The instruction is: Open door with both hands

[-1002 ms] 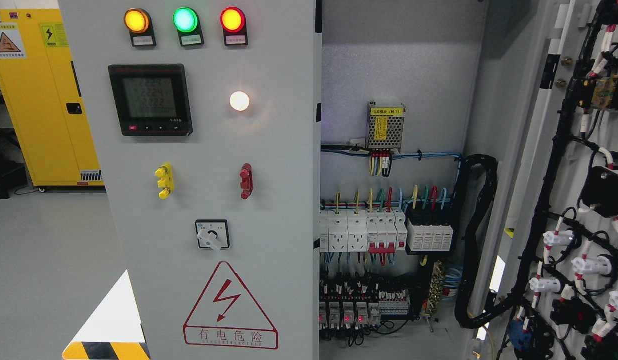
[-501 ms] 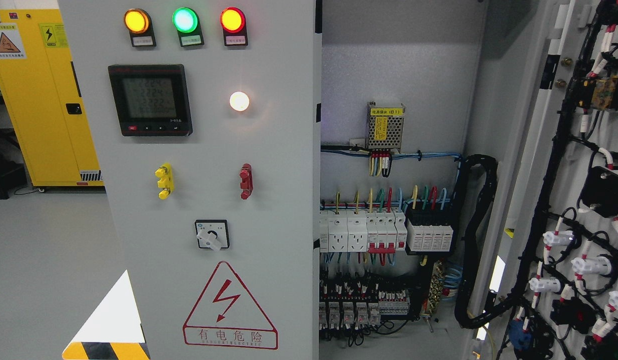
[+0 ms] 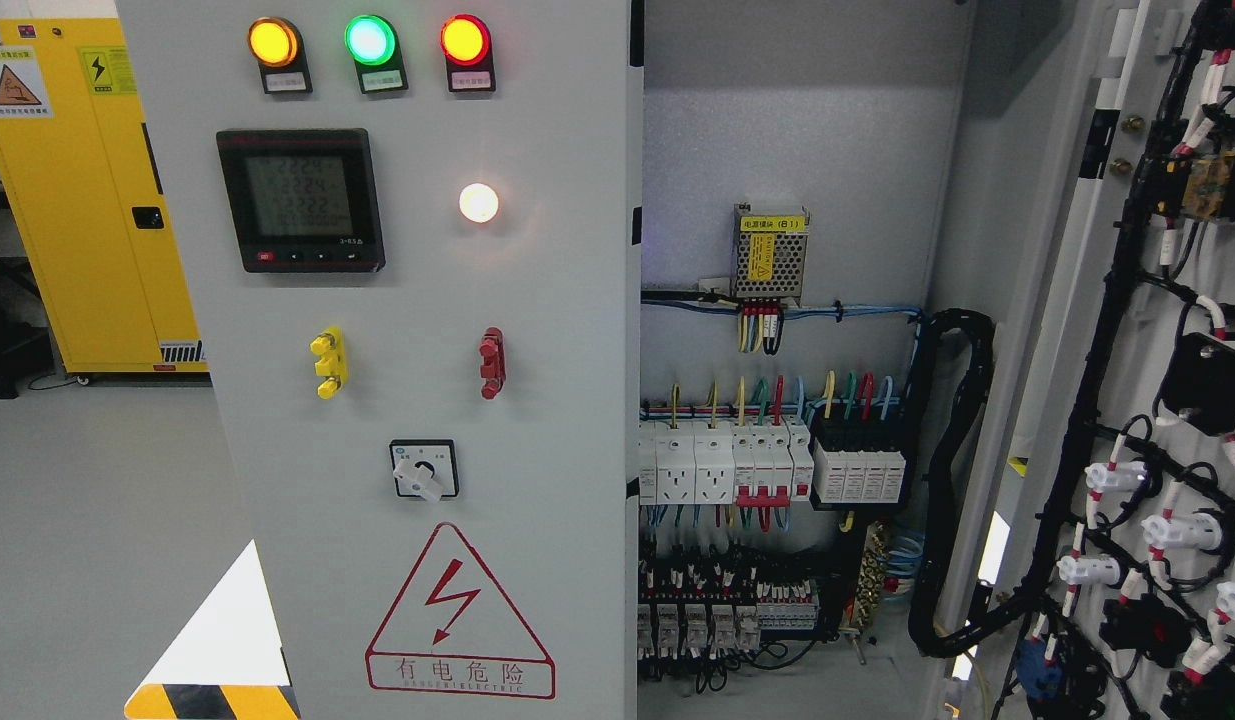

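A grey electrical cabinet fills the head view. Its left door stands shut, carrying four lit lamps, a digital meter, a yellow handle, a red handle, a rotary switch and a red warning triangle. The right door is swung wide open at the right edge, its inner face covered with black wiring. The cabinet interior is exposed, with breakers and coloured wires. Neither of my hands nor arms shows anywhere.
A yellow safety cabinet stands at the back left on the grey floor. A small power supply hangs inside the open cabinet. A black cable conduit loops by the hinge side. Hazard striping marks the lower left.
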Tool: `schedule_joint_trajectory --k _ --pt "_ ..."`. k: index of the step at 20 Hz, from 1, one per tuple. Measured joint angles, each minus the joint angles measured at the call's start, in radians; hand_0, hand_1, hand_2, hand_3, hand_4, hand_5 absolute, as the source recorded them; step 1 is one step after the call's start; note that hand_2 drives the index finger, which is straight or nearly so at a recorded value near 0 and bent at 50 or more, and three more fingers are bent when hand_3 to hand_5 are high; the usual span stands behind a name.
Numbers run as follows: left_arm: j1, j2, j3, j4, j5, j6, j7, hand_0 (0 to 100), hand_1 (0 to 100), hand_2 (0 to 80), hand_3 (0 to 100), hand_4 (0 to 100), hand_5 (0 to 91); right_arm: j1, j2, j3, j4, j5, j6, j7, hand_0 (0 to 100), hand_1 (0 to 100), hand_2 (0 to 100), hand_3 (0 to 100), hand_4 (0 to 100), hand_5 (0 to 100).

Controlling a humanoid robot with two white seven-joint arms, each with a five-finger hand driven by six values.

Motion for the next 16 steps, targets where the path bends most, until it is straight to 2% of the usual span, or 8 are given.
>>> schedule_joint_trajectory --k 7,11,16 --pt "-0.025 0.0 -0.001 0.005 0.0 -0.023 0.004 0 0 0.0 0 0 0.0 0.087 -0.03 -0.002 -0.487 -0.009 -0.016 -0.001 26 0 0 0 0 0" --pt "-0.034 0.0 -0.001 0.006 0.0 -0.023 0.008 0 0 0.0 0 0 0.0 0.105 -0.041 0.001 -0.688 -0.022 -0.141 -0.001 26 0 0 0 0 0" --pt "-0.039 0.0 -0.002 0.007 0.0 -0.023 0.01 0 0 0.0 0 0 0.0 0.107 -0.057 0.016 -0.856 -0.031 -0.283 -0.002 26 0 0 0 0 0"
